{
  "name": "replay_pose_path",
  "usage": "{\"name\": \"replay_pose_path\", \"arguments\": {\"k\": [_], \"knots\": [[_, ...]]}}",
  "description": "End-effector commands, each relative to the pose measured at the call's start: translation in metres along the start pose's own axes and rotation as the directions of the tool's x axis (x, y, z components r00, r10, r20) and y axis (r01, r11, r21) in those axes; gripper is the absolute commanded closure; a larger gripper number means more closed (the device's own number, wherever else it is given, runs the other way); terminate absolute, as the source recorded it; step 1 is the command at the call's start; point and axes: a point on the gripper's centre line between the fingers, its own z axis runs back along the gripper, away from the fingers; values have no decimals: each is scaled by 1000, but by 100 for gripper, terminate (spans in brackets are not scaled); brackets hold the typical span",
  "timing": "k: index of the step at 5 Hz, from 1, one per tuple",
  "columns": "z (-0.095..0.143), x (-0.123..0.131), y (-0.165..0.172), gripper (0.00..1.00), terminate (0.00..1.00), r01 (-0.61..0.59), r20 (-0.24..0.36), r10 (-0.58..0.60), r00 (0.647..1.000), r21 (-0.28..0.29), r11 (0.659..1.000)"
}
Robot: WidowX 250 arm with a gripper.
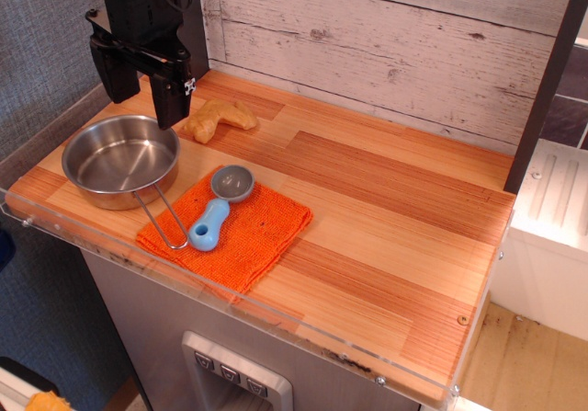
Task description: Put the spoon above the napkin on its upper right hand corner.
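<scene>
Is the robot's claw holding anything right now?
No. The gripper is open and empty above the pan. The spoon lies on the napkin.

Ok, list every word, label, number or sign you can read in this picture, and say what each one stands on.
No readable text anywhere.
gripper: a small white mark on its side, too small and blurred to read.
spoon, napkin, steel pan: no print or label visible.
grey panel under the wooden counter: a row of small buttons, any symbols on them too small to make out.
</scene>
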Motion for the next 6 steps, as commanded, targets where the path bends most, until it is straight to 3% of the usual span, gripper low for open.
{"name": "replay_pose_path", "arguments": {"k": [1, 3, 4, 6], "knots": [[0, 0, 0, 0, 0, 0, 0, 0, 1000, 0, 1000], [-1, -16, -41, 0, 0, 81, 102, -73, 992, -69, 994], [-11, -27, -63, 0, 0, 133, 98, -128, 987, -46, 990], [-32, -23, -76, 0, 0, 144, 71, -143, 987, -6, 990]]}}
